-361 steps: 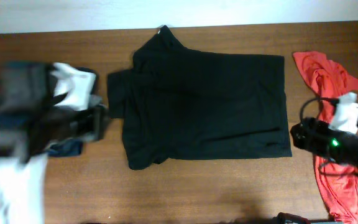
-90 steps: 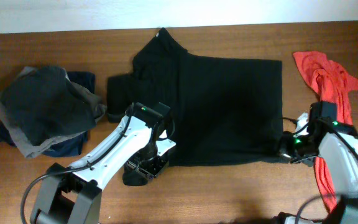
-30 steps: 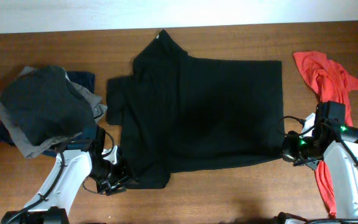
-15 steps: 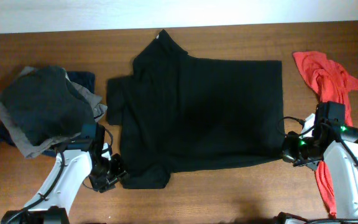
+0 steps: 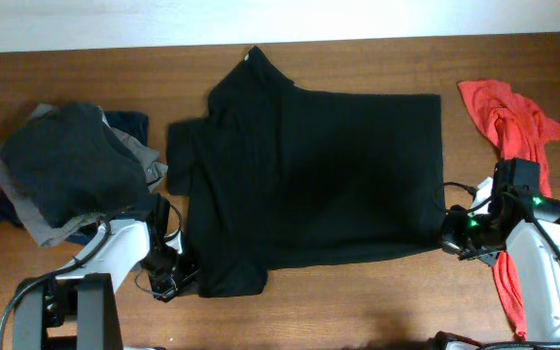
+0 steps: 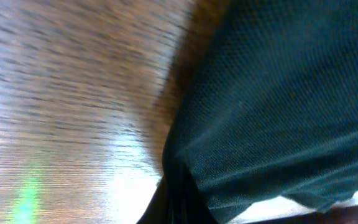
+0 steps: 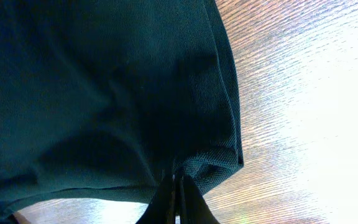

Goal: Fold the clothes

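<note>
Black T-shirt (image 5: 309,175): spread flat mid-table, neck peak with a small white mark at its far edge, one sleeve jutting out on its left side.
Left gripper (image 5: 175,277): closed at the T-shirt's near-left corner, touching the fabric there.
Right gripper (image 5: 450,236): closed at the T-shirt's near-right corner, against the hem; green light glowing on the wrist.
Red-orange garment (image 5: 513,122): crumpled, right of the T-shirt, apart from it, partly under the right arm.
Folded pile (image 5: 66,170): dark grey over navy, left of the T-shirt, just beside the sleeve.
Table (image 5: 358,301): brown wood grain, showing on all sides of the T-shirt.
</note>
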Controlling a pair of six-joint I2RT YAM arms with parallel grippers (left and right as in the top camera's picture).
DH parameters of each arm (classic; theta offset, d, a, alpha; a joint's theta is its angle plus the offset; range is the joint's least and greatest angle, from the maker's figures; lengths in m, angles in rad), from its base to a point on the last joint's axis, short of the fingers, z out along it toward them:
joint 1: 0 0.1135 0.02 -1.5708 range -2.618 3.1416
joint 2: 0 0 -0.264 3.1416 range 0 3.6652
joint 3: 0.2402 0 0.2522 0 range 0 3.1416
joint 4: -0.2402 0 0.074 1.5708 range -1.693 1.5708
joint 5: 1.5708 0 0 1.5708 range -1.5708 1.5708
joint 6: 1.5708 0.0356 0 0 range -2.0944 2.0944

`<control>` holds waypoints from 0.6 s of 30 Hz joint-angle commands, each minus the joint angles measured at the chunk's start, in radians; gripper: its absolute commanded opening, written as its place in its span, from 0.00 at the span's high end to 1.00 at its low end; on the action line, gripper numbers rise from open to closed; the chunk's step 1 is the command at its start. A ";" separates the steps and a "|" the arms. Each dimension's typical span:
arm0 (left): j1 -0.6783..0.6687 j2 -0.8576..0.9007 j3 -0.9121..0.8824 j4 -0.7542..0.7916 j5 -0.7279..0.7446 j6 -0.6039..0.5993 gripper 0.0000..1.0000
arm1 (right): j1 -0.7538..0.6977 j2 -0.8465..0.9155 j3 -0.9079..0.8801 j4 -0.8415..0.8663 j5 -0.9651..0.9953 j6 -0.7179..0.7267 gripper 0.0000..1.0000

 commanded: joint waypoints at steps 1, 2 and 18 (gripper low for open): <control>0.001 -0.018 0.021 -0.030 0.014 0.046 0.99 | 0.005 -0.016 0.014 -0.003 0.014 -0.011 0.96; 0.001 -0.034 0.028 -0.047 0.014 0.047 0.99 | 0.005 -0.016 0.018 -0.013 0.014 -0.011 0.96; 0.087 -0.384 0.266 -0.265 -0.151 0.053 0.99 | 0.005 -0.037 0.169 -0.138 0.018 -0.034 0.95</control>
